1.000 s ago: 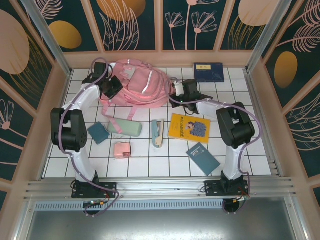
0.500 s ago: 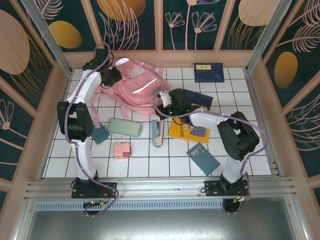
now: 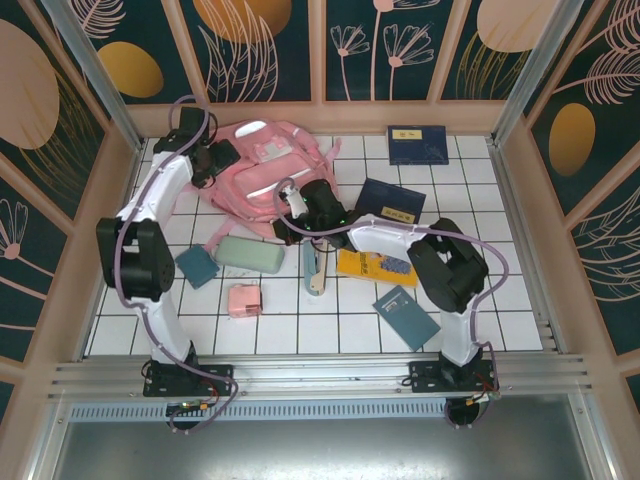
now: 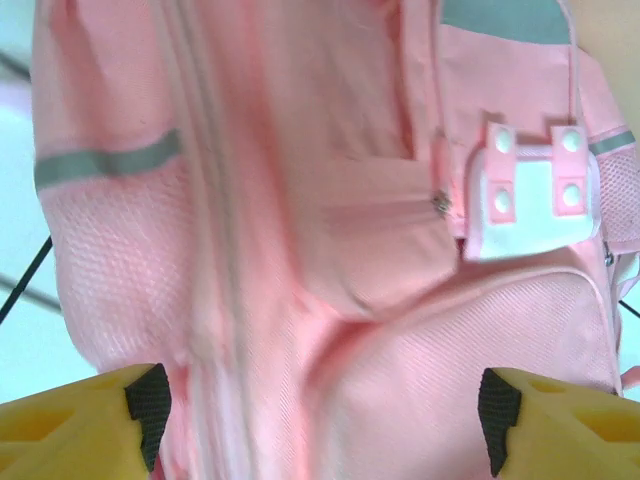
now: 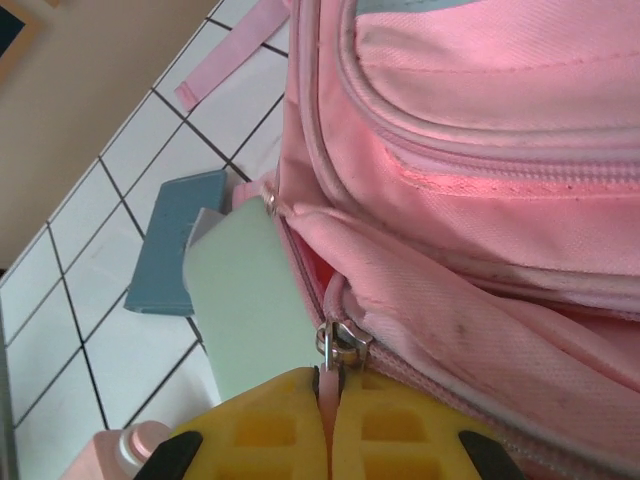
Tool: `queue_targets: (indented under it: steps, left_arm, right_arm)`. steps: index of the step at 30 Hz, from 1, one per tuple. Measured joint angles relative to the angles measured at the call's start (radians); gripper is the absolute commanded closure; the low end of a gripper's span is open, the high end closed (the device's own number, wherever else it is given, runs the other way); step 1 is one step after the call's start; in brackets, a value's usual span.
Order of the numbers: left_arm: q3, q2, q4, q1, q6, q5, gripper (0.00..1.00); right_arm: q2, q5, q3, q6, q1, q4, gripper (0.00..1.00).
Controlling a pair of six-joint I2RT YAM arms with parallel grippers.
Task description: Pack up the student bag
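We find the table (image 3: 512,320) open along its right side and near edge, while the student bag (image 3: 262,165) fills the far-left corner and the green case (image 3: 248,255), stapler (image 3: 314,268) and yellow book (image 3: 378,264) crowd the strip just in front of it, with the right arm (image 3: 385,235) stretched across them.

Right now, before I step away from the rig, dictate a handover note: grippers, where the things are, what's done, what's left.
Left gripper: open, above the bag, holding nothing.
Right gripper: shut on the zip pull at the bag's near edge.
The bag lies at the far left of the table; its zip looks barely open.
Loose on the table: case, stapler, yellow book, pink box.
Done: nothing visibly packed.
Left: open the zip, load the loose things.
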Motion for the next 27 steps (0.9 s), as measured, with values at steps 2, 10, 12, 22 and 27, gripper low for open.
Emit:
queue_targets:
  steps: [2,10,12,22,27]
  left_arm:
    - [-0.05,-0.057,0.002,0.003,-0.026,0.0,0.16]
    - [-0.431,-0.304,0.116,0.005,-0.148,0.114,0.23]
    - [-0.522,-0.337,0.149,0.005,-0.19,0.169,0.25]
    - [-0.694,-0.419,0.311,0.005,-0.369,0.315,0.35]
    - [-0.746,-0.415,0.38,0.005,-0.422,0.351,0.45]
  right_arm:
    - [0.027,-0.011,0.037,0.008,0.011,-0.003,1.0]
    - [0.047,-0.029,0.108,0.052,0.027,-0.003,1.0]
    - [0.052,-0.033,0.121,0.06,0.027,-0.004,1.0]
    - [0.083,-0.035,0.164,0.074,0.047,-0.014,1.0]
    - [0.085,-0.033,0.165,0.074,0.053,-0.016,1.0]
